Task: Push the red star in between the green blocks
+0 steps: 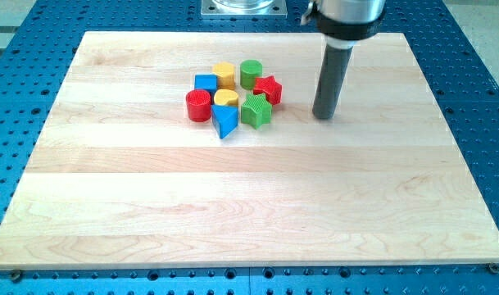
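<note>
The arm carries no jaws to spread or clench: it ends in a straight dark rod, and my tip [325,116] rests on the wooden board [249,205] holding nothing and touching no block. It stands to the view's right of the cluster, near the red star [268,88] but clearly apart from it, with bare wood between the two. The red star sits at the cluster's right edge, tucked between the two green blocks: the green cylinder [251,73] lies just above and to its left, the green star [256,111] just below and to its left, and it appears to touch or nearly touch both. Nothing stands between my tip and the red star. The other blocks crowd behind it toward the view's left. A yellow block [224,74] that looks roughly hexagonal sits beside the green cylinder, a second yellow block [225,99] with a rounded top lies below it, a blue cube [205,83] stands at the upper left, a red cylinder [198,105] at the far left, and a blue triangular block [225,123] at the bottom. That makes eight blocks: two red, two green, two yellow, two blue. The board lies on a blue perforated table [36,33].
</note>
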